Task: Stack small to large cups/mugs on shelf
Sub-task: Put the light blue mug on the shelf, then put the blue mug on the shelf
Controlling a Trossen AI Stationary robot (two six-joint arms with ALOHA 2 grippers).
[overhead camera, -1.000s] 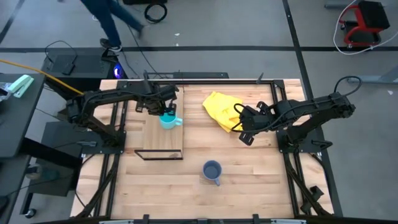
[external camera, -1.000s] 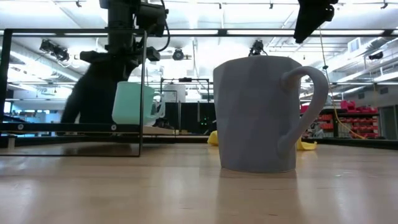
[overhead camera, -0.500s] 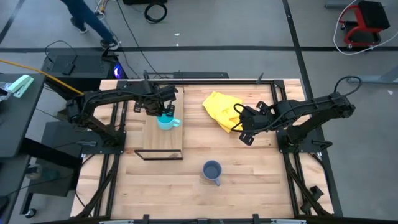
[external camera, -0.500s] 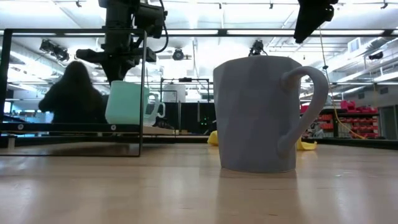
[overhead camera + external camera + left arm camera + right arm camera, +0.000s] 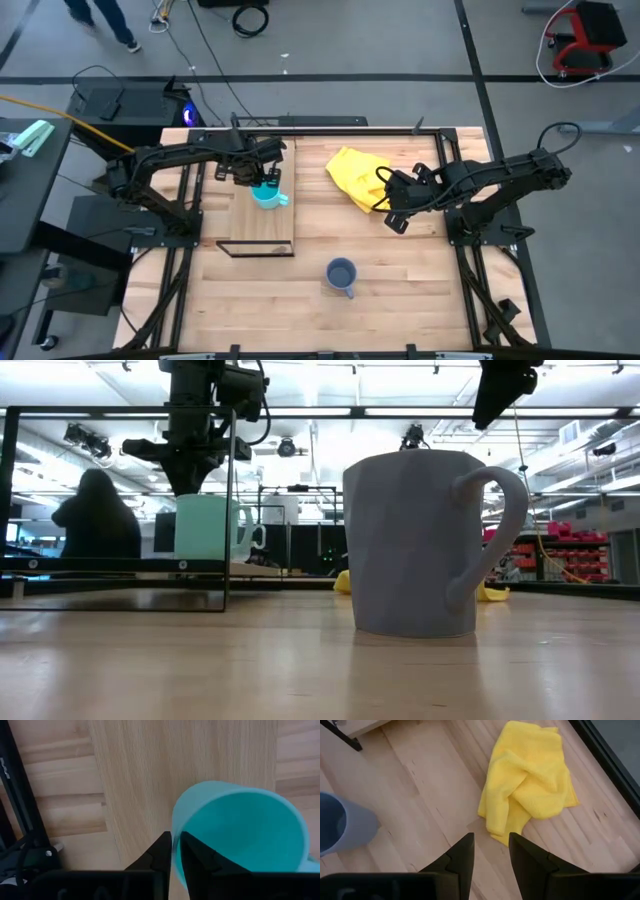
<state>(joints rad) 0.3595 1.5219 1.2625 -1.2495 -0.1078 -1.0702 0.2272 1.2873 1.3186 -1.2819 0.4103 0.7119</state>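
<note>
Left wrist view: cyan mug [image 5: 240, 837] half cut off

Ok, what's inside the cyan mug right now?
The left gripper is shut on the cyan mug's rim above the shelf. Only bare cyan wall shows inside; the mug's bottom is out of view, so a small cup in there can't be ruled out.

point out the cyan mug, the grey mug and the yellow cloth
cyan mug [image 5: 266, 194], high view, on its rim
grey mug [image 5: 410, 545], low view, on its side wall
yellow cloth [image 5: 530, 780], right wrist view, on its middle folds
</note>
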